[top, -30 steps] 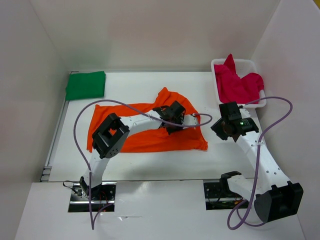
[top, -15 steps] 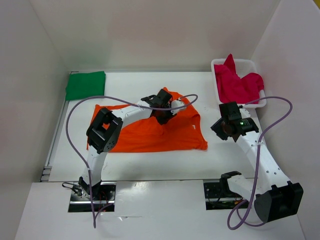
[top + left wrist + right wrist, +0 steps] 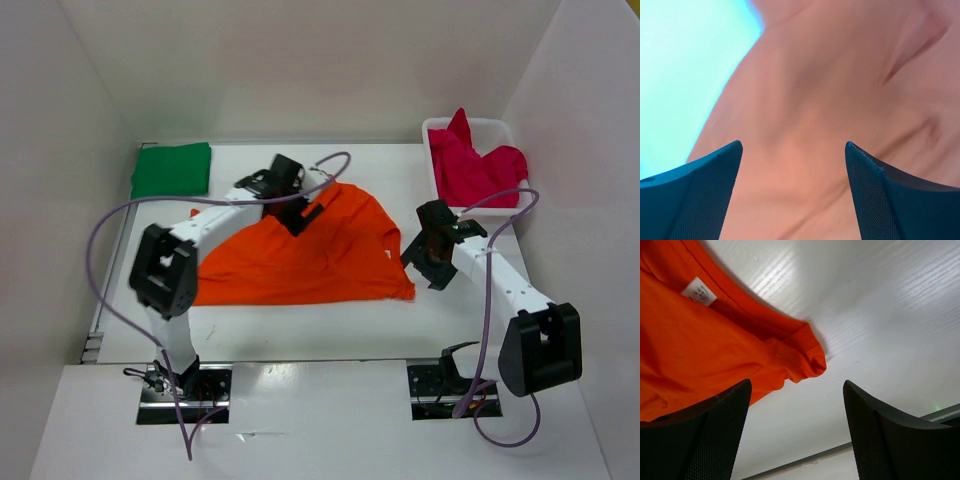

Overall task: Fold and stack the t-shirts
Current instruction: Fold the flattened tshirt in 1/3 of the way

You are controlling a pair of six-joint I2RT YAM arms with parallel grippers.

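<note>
Both sets of jaws gape open on my feed: left gripper (image 3: pixel 792 145) over the orange t-shirt (image 3: pixel 320 262) mid-frame, right gripper (image 3: pixel 796 382) at its right edge. Green t-shirt (image 3: pixel 171 170) upper left, magenta-red t-shirt (image 3: pixel 472 172) in the basket (image 3: pixel 497 126) upper right.

The top external camera is looking down from above and behind, taking in the whole table (image 3: pixel 300 330). The left wrist camera is peering very closely past the left gripper (image 3: pixel 792 144) at the orange t-shirt (image 3: pixel 815 100) just ahead. The right wrist camera is looking past the right gripper (image 3: pixel 796 382), catching that shirt's edge to the gripper's left. All three are sharing it.
</note>
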